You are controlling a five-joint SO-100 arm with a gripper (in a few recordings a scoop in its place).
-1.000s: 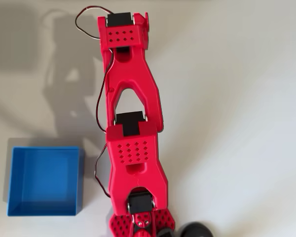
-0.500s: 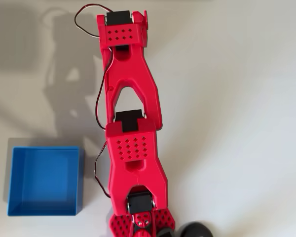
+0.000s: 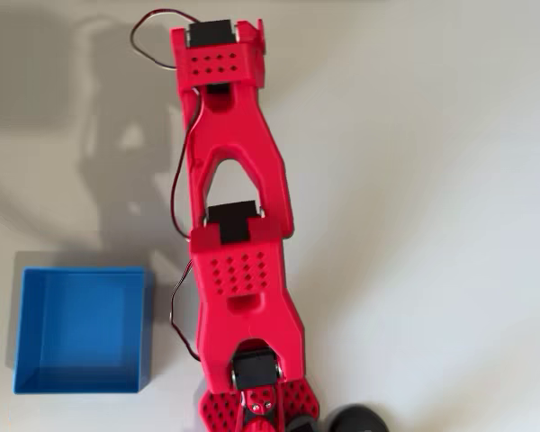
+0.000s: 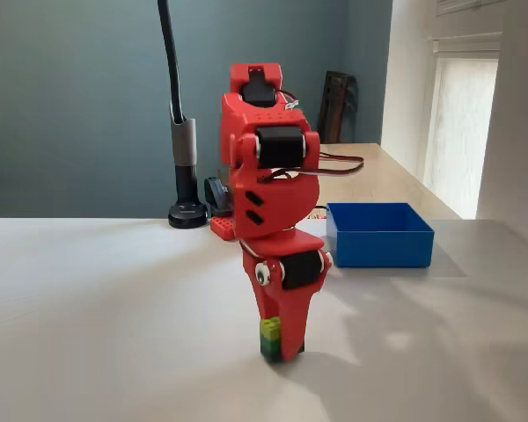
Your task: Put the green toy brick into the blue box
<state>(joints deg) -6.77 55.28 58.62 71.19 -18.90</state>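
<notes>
Nearest in the fixed view, pointing straight down at the pale, matte counter (image 4: 88, 334): red plastic end effector (image 4: 277, 347), fingers tapering to a blunt tip, pinching the green toy brick (image 4: 270, 338) at counter level. Brick small and blocky, lime-green on top, darker below, its left face exposed, the rest tucked against the fingers; whether resting on the surface or just above, cannot tell. Above, glossy red arm (image 4: 268, 167) folded on itself, black servo blocks set into its joints, thin dark wires looping out. Farther back and to the right, well apart from the brick: the blue box (image 4: 378, 233), square, thin low walls, smooth flat bottom. Behind the arm, a black gooseneck post (image 4: 183, 167) on a round base. From overhead, perforated red arm links (image 3: 238, 270) beside the blue box (image 3: 83, 331) at left.
</notes>
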